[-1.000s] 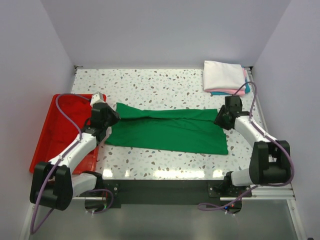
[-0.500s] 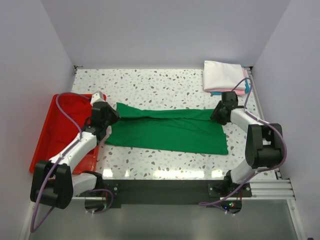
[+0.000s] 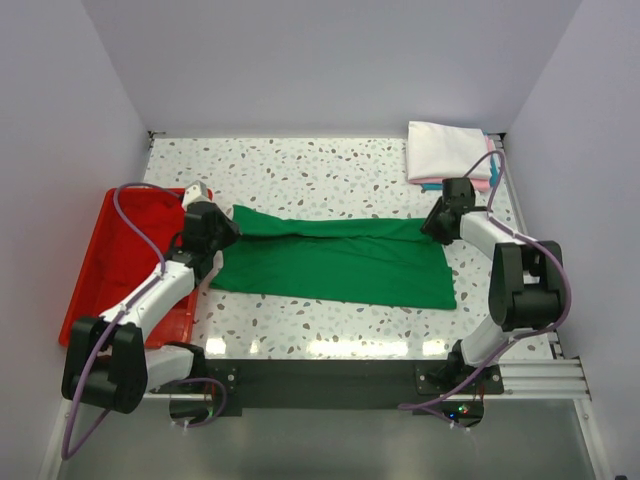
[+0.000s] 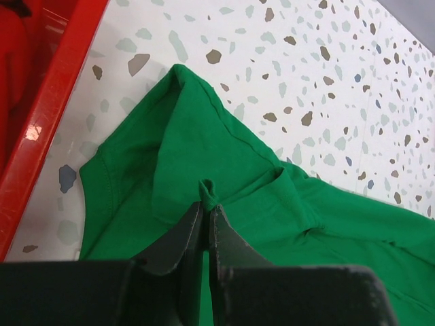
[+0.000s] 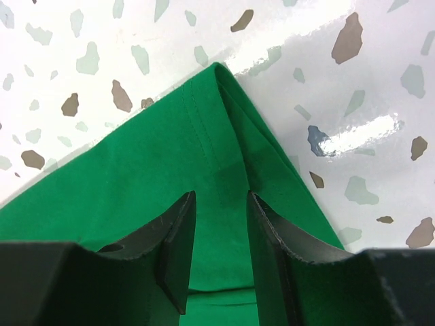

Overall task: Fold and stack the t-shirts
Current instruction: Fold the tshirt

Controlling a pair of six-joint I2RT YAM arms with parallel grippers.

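Currently on the table (image 3: 320,170): we see the green t-shirt (image 3: 335,262) spread flat as a long band across the middle, its length running left to right.
Left arm (image 3: 160,290): it reaches forward from its base and slants over the inner edge of the red tray (image 3: 110,250), with the wrist low at the shirt's left end.
Left gripper (image 4: 206,206): we find the jaws nearly together, pinching a small raised pleat of green cloth near a hemmed edge.
Right arm (image 3: 490,235): it rises from its base, bends at the elbow and stretches toward the far side, with the wrist angled inward to the shirt's far right corner.
Right gripper (image 5: 219,197): the jaws stand apart with a clear gap, poised over the folded corner. We see the cloth lying flat between the fingers, and nothing is clamped.
Folded t-shirts (image 3: 447,150): they sit stacked in the far right corner of the table. White is on top, and pink and light blue edges show beneath. The stack lies just beyond the right wrist and apart from the green one.
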